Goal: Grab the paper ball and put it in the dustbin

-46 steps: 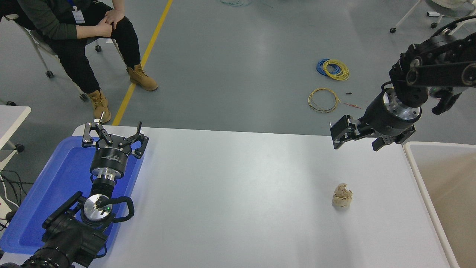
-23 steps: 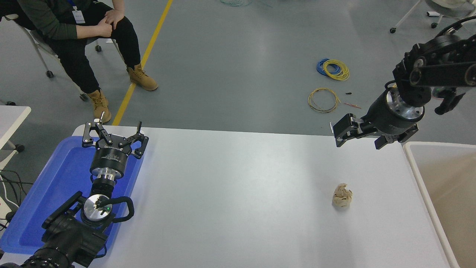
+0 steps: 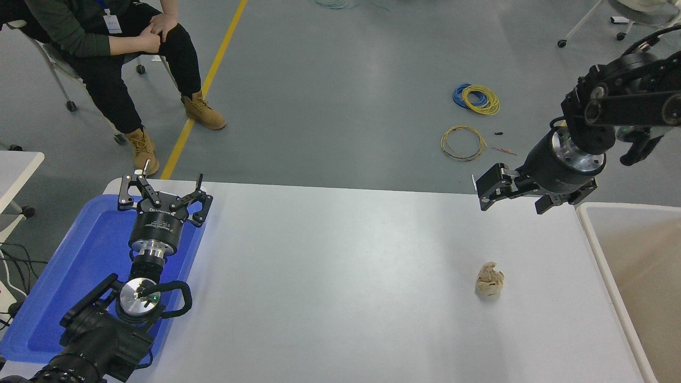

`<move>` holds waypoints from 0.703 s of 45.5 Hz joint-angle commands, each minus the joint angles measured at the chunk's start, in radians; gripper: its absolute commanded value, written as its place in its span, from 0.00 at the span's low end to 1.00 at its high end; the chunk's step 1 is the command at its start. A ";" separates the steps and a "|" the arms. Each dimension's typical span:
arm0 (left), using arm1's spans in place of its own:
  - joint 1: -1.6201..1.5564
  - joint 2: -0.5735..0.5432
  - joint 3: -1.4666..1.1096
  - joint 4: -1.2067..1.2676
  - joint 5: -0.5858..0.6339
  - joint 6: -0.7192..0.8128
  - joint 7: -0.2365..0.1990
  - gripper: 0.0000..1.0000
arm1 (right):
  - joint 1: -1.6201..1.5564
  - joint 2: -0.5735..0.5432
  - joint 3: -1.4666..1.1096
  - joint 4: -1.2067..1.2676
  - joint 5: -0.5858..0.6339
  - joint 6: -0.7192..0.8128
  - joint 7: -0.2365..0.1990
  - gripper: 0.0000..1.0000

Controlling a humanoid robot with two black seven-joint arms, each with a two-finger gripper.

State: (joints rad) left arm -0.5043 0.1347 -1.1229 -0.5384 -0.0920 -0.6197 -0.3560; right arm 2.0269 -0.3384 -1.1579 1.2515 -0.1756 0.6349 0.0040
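Head view: the paper ball (image 3: 490, 280) sits alone on the white table (image 3: 340, 276), right of centre, untouched and apart from both arms. The dustbin (image 3: 606, 255) stands at the table's right edge, off-white rim and beige inner walls showing; the visible part of its interior holds nothing. The right gripper (image 3: 512, 196) hangs above the table's far right edge, near the dustbin's far corner and well beyond the paper ball; its fingers stand spread with nothing between them. The left gripper (image 3: 162, 193) is parked at lower left over the blue tray (image 3: 90, 255), fingers spread wide, holding nothing; the tray's bare floor shows no contents. On the floor beyond lie coils of yellow and blue wire (image 3: 476, 99). A seated person (image 3: 114, 48) is at upper left.
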 commanded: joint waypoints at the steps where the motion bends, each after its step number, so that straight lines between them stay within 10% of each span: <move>1: 0.000 0.000 0.000 0.000 0.000 0.000 0.000 1.00 | 0.003 0.001 -0.009 -0.015 -0.001 0.002 0.001 1.00; 32: 0.000 0.000 0.000 0.000 0.000 0.000 0.000 1.00 | -0.194 0.007 -0.010 -0.078 -0.018 -0.198 0.001 1.00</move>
State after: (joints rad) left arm -0.5048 0.1343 -1.1229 -0.5384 -0.0920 -0.6197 -0.3559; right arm 1.9304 -0.3331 -1.1751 1.1930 -0.1885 0.5569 0.0048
